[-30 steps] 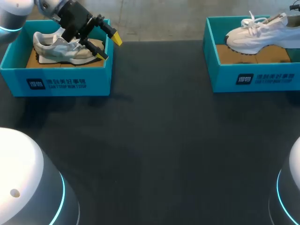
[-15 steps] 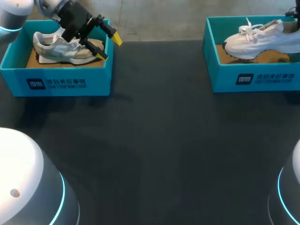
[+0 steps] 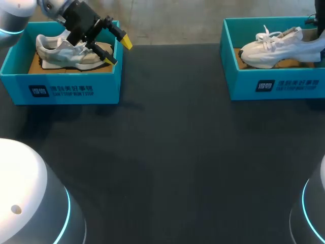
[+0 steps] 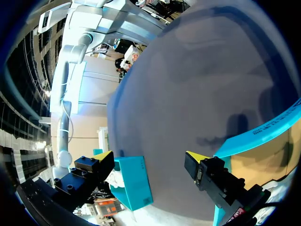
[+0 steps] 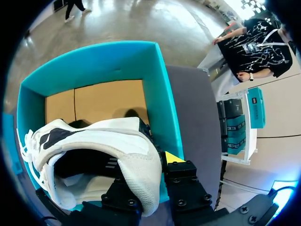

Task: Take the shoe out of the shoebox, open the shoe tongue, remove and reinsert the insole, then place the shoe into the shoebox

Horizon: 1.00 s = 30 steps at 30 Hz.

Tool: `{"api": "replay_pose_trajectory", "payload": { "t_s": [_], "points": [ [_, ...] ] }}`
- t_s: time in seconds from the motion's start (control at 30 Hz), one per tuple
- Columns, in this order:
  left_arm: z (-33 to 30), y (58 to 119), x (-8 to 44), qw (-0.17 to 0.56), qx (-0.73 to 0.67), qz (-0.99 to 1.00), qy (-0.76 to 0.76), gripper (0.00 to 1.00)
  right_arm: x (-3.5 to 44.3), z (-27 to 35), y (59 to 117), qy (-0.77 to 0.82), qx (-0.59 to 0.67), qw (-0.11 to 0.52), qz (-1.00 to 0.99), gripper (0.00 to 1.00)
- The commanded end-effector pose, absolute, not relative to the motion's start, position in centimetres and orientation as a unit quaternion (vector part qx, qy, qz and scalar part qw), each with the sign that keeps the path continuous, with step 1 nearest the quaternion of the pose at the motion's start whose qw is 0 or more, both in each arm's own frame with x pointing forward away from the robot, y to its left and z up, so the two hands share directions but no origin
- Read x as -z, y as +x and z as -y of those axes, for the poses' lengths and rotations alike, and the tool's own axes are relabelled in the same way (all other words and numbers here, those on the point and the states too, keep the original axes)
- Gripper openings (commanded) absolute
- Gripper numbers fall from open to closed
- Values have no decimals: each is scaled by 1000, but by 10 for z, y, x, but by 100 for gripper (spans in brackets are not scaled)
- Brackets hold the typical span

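Note:
A white shoe (image 3: pixel 277 48) hangs tilted inside the teal right shoebox (image 3: pixel 274 86), toe down towards the box's left end. In the right wrist view my right gripper (image 5: pixel 151 168) is shut on the white shoe's (image 5: pixel 103 141) heel collar. One yellow fingertip (image 5: pixel 174 157) shows outside the heel and the other finger is hidden inside the shoe. At the table's left a grey and beige shoe (image 3: pixel 66 51) lies in the left shoebox (image 3: pixel 61 89). My left gripper (image 3: pixel 118 51) hangs open over that box's right end, with nothing between its fingers (image 4: pixel 197 157).
Dark tabletop (image 3: pixel 172 152) stretches between the two boxes. Brown cardboard lines the right box's floor (image 5: pixel 108 101). In the left wrist view the left box's teal rim (image 4: pixel 254 136) runs beside the gripper, with the right shoebox (image 4: pixel 134 183) far ahead.
The white shoe has come down and slightly left, from above the rim into the right box, toe dipping. My left arm has not moved.

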<state>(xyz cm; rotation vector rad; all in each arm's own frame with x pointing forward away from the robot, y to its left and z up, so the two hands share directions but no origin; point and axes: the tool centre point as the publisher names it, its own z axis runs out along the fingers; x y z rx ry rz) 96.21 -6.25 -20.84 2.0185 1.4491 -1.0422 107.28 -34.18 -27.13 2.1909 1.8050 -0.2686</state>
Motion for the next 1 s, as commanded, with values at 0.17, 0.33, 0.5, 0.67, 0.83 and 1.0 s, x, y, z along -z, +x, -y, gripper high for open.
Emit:
{"api": "replay_pose_trajectory", "payload": {
  "t_s": [0.17,0.33,0.5,0.67,0.83,1.0],
  "points": [
    [63,962,208,221,376,-524,731,100,283,343,1081,767,93,147,-618,0],
    [63,962,208,221,376,-524,731,100,293,343,1084,771,89,146,-613,0],
    [63,962,208,221,376,-524,731,100,306,343,1087,773,91,144,-612,0],
    [63,962,208,221,376,-524,731,100,307,343,1084,774,93,139,-610,0],
    [63,962,208,221,376,-524,731,100,313,343,1083,776,92,136,-609,0],
    [63,962,208,221,376,-524,731,100,318,344,1083,779,89,130,-608,0]
  ]
}}
